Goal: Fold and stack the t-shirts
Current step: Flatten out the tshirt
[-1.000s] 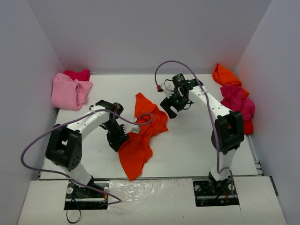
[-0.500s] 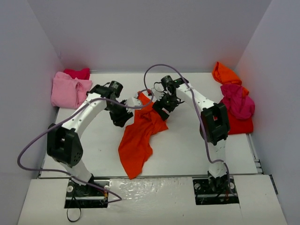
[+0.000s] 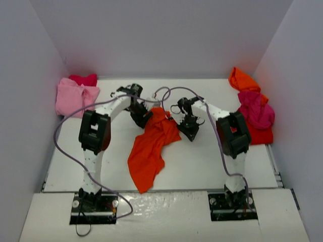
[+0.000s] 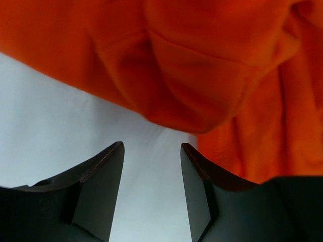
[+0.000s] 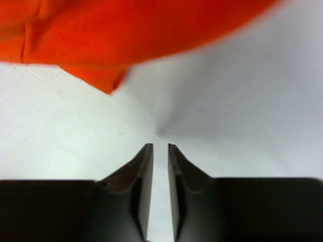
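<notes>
My left gripper [image 3: 142, 118] sits low over the bench [image 3: 212, 161] at the far-left rim of the orange-red tee [image 3: 150, 148]. The tee lies crumpled mid-bench and trails toward the near edge. The gripper's fingers are spread apart with nothing between them. In the left wrist view a folded lobe of cloth lies just ahead of the tips, over bare surface. I judge they are parted so they can slide onto that fold and pinch it.

My right gripper [image 3: 191, 130] is low, just beside the tee's side that faces the right edge. Its fingers are drawn almost together, with only a slit between them, and they grip nothing. A cloth corner lies ahead and to the left in its wrist view. It would have to open before taking that corner.

With one gripper on either side, I reckon the aim is to lift the tee and spread it flat, since folding has not begun.

A light pink tee [image 3: 73, 100] rests in the far-left corner. An orange tee [image 3: 241, 80], a magenta tee [image 3: 256, 112] and a red tee [image 3: 263, 136] are heaped along the right edge.
</notes>
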`<state>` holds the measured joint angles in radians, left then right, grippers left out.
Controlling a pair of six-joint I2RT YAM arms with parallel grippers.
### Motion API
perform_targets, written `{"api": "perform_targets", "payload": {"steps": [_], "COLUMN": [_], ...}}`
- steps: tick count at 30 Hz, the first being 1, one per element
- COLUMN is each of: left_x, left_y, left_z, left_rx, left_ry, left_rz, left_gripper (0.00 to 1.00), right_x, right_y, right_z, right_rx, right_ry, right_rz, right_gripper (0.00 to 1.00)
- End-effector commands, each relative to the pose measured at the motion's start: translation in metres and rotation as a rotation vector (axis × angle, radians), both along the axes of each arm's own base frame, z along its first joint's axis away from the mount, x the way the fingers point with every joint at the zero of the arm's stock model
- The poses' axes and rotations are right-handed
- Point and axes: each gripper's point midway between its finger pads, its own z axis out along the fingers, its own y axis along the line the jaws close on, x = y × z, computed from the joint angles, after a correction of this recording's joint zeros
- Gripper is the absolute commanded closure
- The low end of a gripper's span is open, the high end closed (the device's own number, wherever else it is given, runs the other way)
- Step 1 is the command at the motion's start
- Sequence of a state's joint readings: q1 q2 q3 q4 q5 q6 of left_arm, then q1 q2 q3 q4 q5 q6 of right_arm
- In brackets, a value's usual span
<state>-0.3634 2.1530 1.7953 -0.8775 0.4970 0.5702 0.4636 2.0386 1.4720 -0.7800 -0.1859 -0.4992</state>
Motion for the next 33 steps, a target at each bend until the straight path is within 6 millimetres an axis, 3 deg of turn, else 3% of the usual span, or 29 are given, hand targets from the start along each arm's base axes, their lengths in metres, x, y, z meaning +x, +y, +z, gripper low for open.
{"api": "perform_targets", "payload": {"steps": [1, 5, 10, 15, 18, 24, 33], "left_x": [-0.018, -0.033, -0.049, -0.065, -0.09, -0.1, -0.077], "left_y": [-0.03, -0.035, -0.033, -0.016, -0.004, 0.021, 0.009], "left_z": [0.056, 0.072, 0.076, 0.091, 0.092, 0.055, 0.025], "left_rx": [-0.1, -0.12, -0.098, -0.071, -0.041, 0.048, 0.043], "left_ry": [-0.085, -0.12, -0.091, -0.093, -0.04, -0.037, 0.035], "left_rz": [-0.068, -0.095, -0.119, -0.142, -0.186, -0.147, -0.135], "left_gripper": [0.55, 0.54, 0.54, 0.54, 0.53, 0.53, 0.52], "right_x": [0.053, 0.074, 0.074, 0.065, 0.061, 0.082, 0.08], "right_y": [-0.001, 0.008, 0.024, 0.01, -0.005, -0.048, -0.048], "right_z": [0.076, 0.08, 0.079, 0.093, 0.096, 0.121, 0.141], "right_rx": [0.014, 0.035, 0.083, 0.091, 0.089, 0.112, 0.148], "right_ry": [-0.31, -0.334, -0.304, -0.33, -0.333, -0.409, -0.449], "right_rz": [-0.018, -0.04, -0.03, 0.006, -0.013, -0.155, -0.173], "right_gripper": [0.72, 0.56, 0.54, 0.53, 0.53, 0.53, 0.53]}}
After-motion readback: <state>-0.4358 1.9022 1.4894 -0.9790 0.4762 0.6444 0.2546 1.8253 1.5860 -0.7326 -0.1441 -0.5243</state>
